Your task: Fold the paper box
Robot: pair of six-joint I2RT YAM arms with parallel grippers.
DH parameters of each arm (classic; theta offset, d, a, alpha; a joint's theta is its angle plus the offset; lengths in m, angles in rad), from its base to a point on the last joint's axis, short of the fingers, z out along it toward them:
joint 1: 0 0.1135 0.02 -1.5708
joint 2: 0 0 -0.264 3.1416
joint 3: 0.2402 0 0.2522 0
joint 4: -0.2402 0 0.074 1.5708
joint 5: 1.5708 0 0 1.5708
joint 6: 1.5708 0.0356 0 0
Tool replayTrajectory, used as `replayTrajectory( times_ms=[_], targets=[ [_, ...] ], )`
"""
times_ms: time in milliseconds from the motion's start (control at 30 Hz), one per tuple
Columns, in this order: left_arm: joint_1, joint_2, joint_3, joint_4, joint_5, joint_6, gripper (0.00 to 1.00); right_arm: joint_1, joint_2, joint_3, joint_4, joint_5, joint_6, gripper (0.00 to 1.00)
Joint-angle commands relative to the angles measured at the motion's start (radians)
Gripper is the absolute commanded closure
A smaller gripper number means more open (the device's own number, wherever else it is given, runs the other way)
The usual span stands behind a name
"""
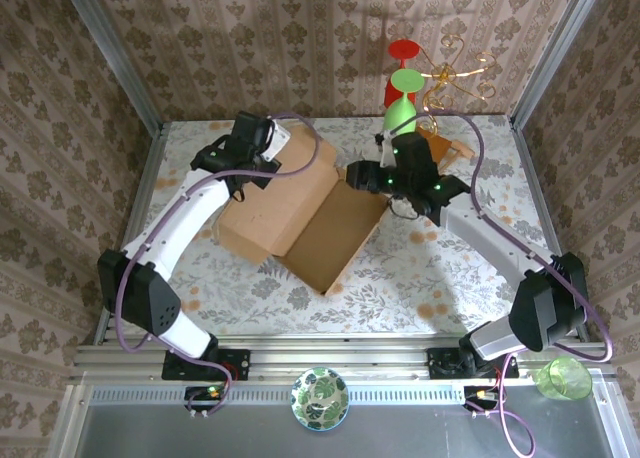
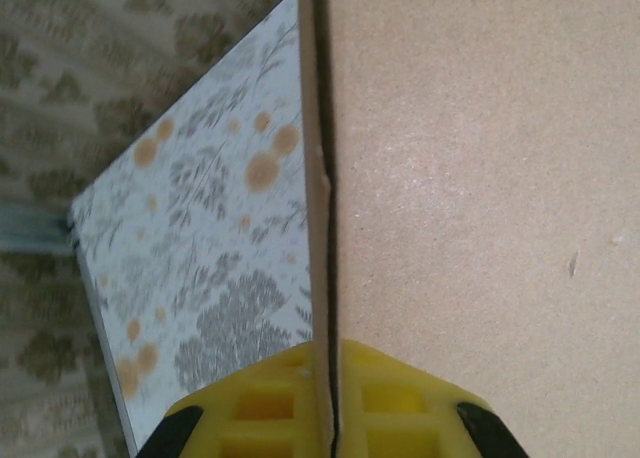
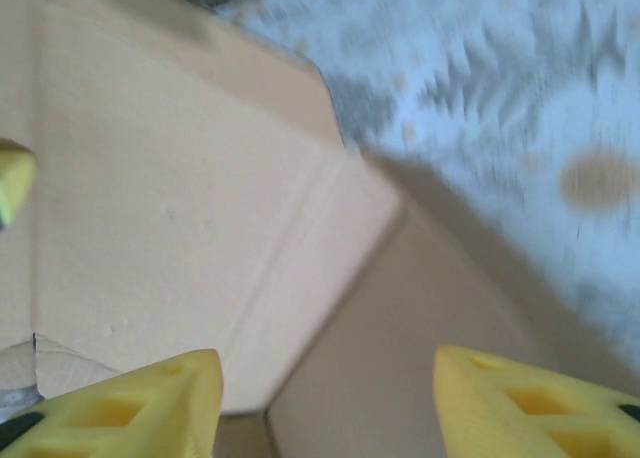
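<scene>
The flowered bench (image 1: 420, 273) spreads beneath both my claws. The paper box (image 1: 285, 203) lies half-open between them, one panel raised on my left side. My left claw (image 2: 328, 398) is clamped tight on a thin edge of the box. My right claw (image 3: 320, 378) stands spread apart, with creased box panels just beyond it.

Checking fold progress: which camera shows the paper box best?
Top external: most of the paper box, with its open panels, is visible. Left wrist gives one flat panel and its pinched edge; right wrist, a blurred close-up of creased flaps.
</scene>
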Motion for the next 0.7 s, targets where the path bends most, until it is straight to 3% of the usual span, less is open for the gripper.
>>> replayTrajectory(
  times_ms=[0, 167, 300, 667],
  targets=[
    [-0.003, 0.022, 0.084, 0.028, 0.161, 0.220, 1.00, -0.080, 0.029, -0.003, 0.218, -0.132, -0.276, 0.38],
    [-0.008, 0.027, 0.127, 0.005, 0.208, 0.306, 1.00, -0.103, 0.097, 0.080, 0.218, -0.232, -0.491, 0.34],
    [-0.034, 0.037, 0.141, -0.002, 0.220, 0.343, 1.00, -0.098, 0.152, 0.160, 0.164, -0.317, -0.534, 0.33],
    [-0.049, 0.068, 0.197, -0.064, 0.243, 0.407, 1.00, -0.064, 0.217, 0.216, 0.121, -0.214, -0.655, 0.37]
  ],
)
